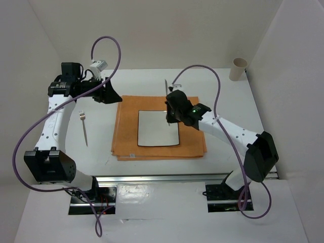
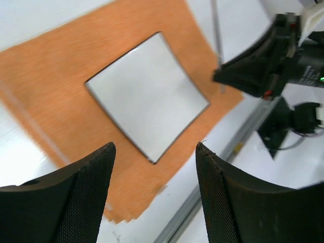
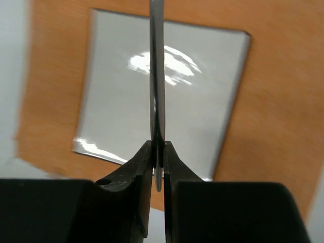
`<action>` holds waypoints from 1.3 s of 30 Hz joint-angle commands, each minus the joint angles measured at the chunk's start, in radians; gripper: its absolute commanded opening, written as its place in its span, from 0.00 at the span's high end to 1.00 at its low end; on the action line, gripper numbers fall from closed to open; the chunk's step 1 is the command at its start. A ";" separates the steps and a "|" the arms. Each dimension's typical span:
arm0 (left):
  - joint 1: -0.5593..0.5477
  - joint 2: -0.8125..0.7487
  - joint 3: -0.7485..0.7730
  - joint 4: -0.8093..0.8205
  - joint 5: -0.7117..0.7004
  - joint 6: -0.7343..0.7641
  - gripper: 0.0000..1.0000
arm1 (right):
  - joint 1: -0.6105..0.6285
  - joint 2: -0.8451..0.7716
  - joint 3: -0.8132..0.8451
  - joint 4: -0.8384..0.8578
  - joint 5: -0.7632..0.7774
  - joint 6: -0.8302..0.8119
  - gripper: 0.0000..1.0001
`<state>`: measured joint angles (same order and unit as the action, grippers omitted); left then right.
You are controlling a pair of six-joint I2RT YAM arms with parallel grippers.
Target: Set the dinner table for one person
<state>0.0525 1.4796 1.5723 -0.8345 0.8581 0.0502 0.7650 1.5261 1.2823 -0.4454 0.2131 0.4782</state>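
I am holding the knife [image 3: 157, 76] pinched in the right jaws over the plate [image 1: 152, 132], meaning to lay it alongside, left jaws partly open.

1. The plate [image 1: 154, 129] lies on the placemat [image 1: 126, 131] (about centred), in the middle of the table [image 1: 98, 152].
2. A fork [image 1: 84, 129] lies left of the placemat, apart from it.
3. A cup [image 1: 238, 69] stands at the far right corner.
4. A knife [image 3: 158, 91] is above the right side of the plate.

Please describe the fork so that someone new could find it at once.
On the white table, look left of the orange placemat. The fork lies there alone on the bare surface. Unlike the knife in the right gripper, nothing holds it.
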 commanded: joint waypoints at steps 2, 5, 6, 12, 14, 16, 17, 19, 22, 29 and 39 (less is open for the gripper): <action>0.056 -0.062 -0.092 0.005 -0.157 0.034 0.29 | -0.127 -0.052 -0.125 -0.263 0.105 0.023 1.00; 0.079 -0.099 -0.146 0.038 -0.200 0.034 0.29 | -0.214 -0.052 -0.208 -0.222 0.039 -0.018 1.00; 0.079 -0.099 -0.146 0.038 -0.214 0.034 0.29 | -0.228 -0.043 -0.221 -0.198 0.026 -0.027 1.00; 0.121 -0.108 -0.178 0.029 -0.269 0.043 0.29 | -0.273 0.051 -0.250 -0.124 -0.046 -0.058 1.00; 0.121 -0.108 -0.187 0.029 -0.269 0.043 0.29 | -0.273 0.080 -0.259 -0.115 -0.064 -0.058 1.00; 0.132 -0.108 -0.187 0.029 -0.260 0.043 0.29 | -0.273 0.120 -0.259 -0.093 -0.064 -0.058 1.00; 0.132 -0.108 -0.187 0.029 -0.260 0.054 0.29 | -0.273 0.134 -0.247 -0.093 -0.064 -0.058 1.00; 0.141 -0.099 -0.187 0.020 -0.260 0.054 0.29 | -0.273 0.170 -0.236 -0.093 -0.077 -0.058 1.00; 0.141 -0.099 -0.196 0.020 -0.260 0.054 0.29 | -0.282 0.195 -0.225 -0.093 -0.102 -0.058 1.00; 0.150 -0.099 -0.205 0.020 -0.260 0.063 0.29 | -0.282 0.186 -0.244 -0.073 -0.156 -0.058 1.00; 0.150 -0.081 -0.205 0.020 -0.251 0.063 0.29 | -0.282 0.204 -0.212 -0.125 -0.178 -0.049 1.00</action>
<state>0.1959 1.4029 1.3697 -0.8227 0.5884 0.0841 0.4831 1.7191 1.0374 -0.5774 0.0811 0.4217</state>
